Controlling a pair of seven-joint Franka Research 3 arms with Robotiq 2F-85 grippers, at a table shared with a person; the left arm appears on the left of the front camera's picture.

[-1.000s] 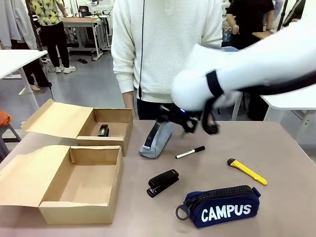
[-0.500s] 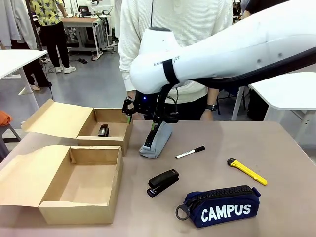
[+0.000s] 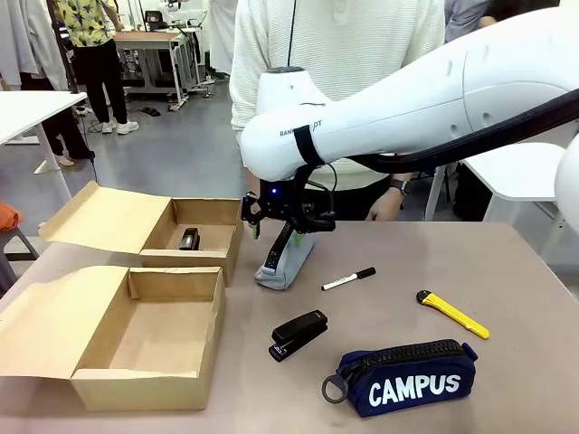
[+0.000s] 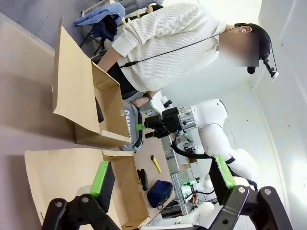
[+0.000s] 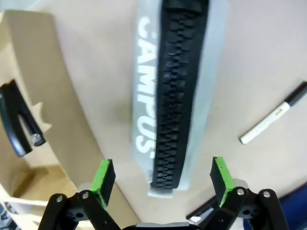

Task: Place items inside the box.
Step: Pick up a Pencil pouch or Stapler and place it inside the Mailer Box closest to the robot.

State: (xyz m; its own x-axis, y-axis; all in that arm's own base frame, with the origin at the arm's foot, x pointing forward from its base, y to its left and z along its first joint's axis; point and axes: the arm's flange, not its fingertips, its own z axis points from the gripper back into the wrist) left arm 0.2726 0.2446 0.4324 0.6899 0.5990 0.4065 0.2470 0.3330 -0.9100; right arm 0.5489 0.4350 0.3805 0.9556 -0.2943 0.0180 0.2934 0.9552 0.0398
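So that the grey case (image 3: 288,262) can be pinched across its width, the right tool (image 3: 278,231) is held spread just above it, near the bench's (image 3: 507,262) far edge beside a box (image 3: 233,240).

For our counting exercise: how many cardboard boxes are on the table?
2. The near box stands open at front left. The far box sits open just behind it, holding a small black item. No others seem hidden.
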